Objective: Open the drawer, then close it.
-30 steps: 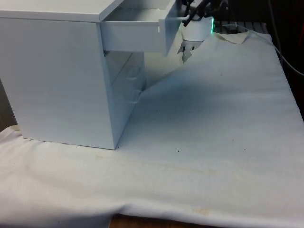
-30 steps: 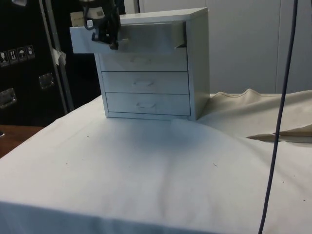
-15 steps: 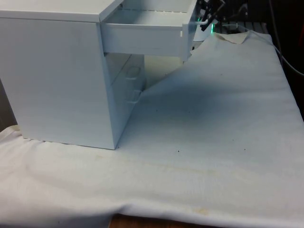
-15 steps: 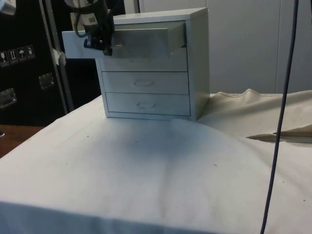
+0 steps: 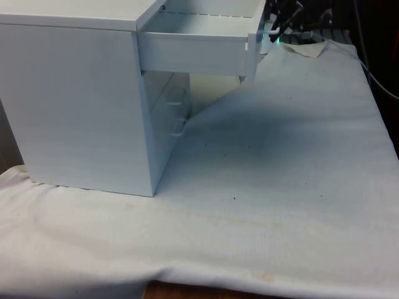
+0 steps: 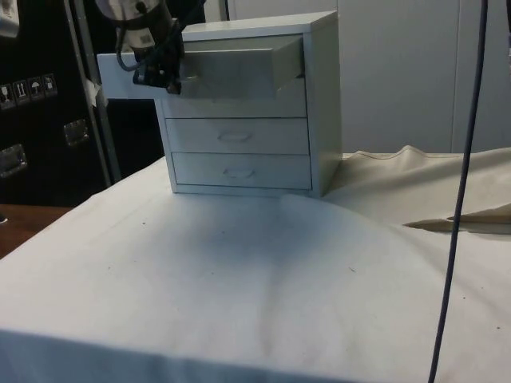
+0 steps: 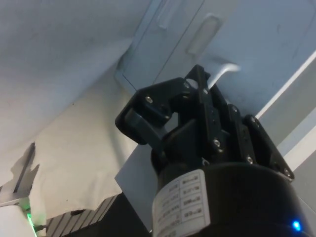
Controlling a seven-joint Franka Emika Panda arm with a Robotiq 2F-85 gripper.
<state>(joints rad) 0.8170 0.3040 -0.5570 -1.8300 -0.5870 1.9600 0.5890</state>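
The black fingers [image 7: 200, 94] were closed on the white handle [image 7: 224, 69] of the top drawer [image 5: 196, 47], the gripper [image 6: 157, 77] sitting at that drawer's front face [image 6: 128, 68]. The drawer was pulled well out of the white chest of drawers [image 5: 75, 99], its hollow inside open to view from above. The chest held four drawers, counted in the side view: the open top one, two middle drawers [image 6: 235, 136] and a bottom drawer [image 6: 239, 170], all of these pushed in and each with one small handle. The chest stood on the white cloth [image 5: 280, 187] over the counter, towards the front view's left. One dark cable [image 6: 463, 183] hung down in the side view.
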